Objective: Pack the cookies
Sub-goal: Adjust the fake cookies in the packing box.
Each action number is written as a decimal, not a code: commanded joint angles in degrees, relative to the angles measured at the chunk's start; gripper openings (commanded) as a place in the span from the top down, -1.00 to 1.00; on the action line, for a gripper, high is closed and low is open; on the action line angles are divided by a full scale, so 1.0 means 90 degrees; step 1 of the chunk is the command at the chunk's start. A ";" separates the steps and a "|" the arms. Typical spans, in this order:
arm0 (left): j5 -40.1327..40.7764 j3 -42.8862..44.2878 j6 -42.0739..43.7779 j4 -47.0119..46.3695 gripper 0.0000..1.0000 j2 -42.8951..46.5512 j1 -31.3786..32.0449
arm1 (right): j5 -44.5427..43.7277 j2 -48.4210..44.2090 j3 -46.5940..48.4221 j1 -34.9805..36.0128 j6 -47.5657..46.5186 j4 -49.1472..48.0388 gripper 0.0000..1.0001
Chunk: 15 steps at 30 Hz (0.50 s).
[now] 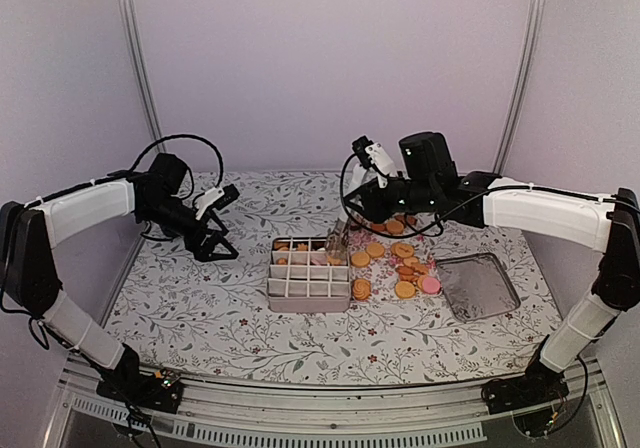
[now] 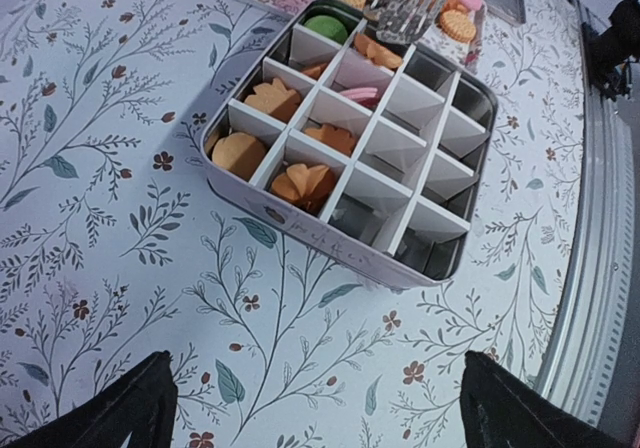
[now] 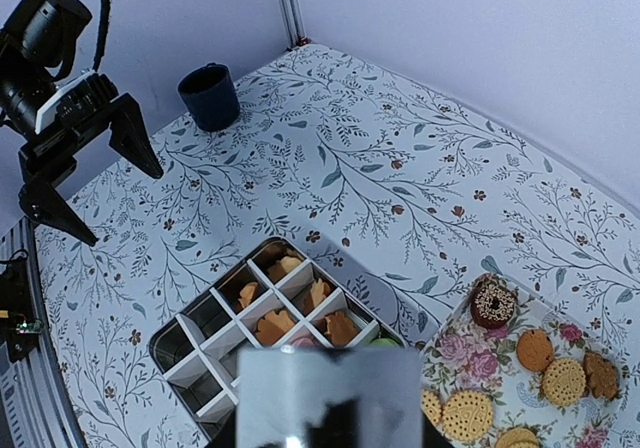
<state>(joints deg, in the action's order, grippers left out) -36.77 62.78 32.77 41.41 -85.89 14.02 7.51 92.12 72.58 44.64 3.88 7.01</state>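
Hovering over the far right corner of the white rectangular metal tin with dividers (image 1: 308,303), the right gripper (image 1: 351,198), fingers narrowly apart and holding a silver metal spatula, seems set to fill cells from the round orange-tan cookies (image 1: 405,290) right of the tin; the left gripper (image 1: 215,240), left of it, gapes empty.

Surface (image 1: 200,318): white covering with grey-green leaf-and-flower print, flat.
Rectangular grey metal tin (image 1: 308,303): white dividers, four-by-four grid, upright, mid-surface.
Shallow grey metal lid (image 1: 478,286): right of tin, apart, hollow side up.
Pink floral plate (image 3: 470,363): just beside tin's far right corner.
Dark blue mug (image 3: 210,96): upright, far left, well apart from tin.
Silver metal posts (image 1: 137,58): rear corners.
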 commanded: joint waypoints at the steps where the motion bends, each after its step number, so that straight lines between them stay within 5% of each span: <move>1: -0.0064 -0.0111 0.0025 -0.0079 -0.98 0.0098 -0.0061 | -0.0010 -0.0144 0.0007 0.0056 0.0043 -0.0176 0.42; 15: -0.0114 -0.0167 -0.0008 -0.0120 -0.98 0.0078 -0.0056 | -0.0098 -0.0073 0.0212 0.0086 0.0040 -0.0290 0.43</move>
<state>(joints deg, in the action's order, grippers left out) -36.82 62.00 32.75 41.17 -85.89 14.02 6.33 92.12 72.58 44.66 3.46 8.01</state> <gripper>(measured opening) 0.992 0.287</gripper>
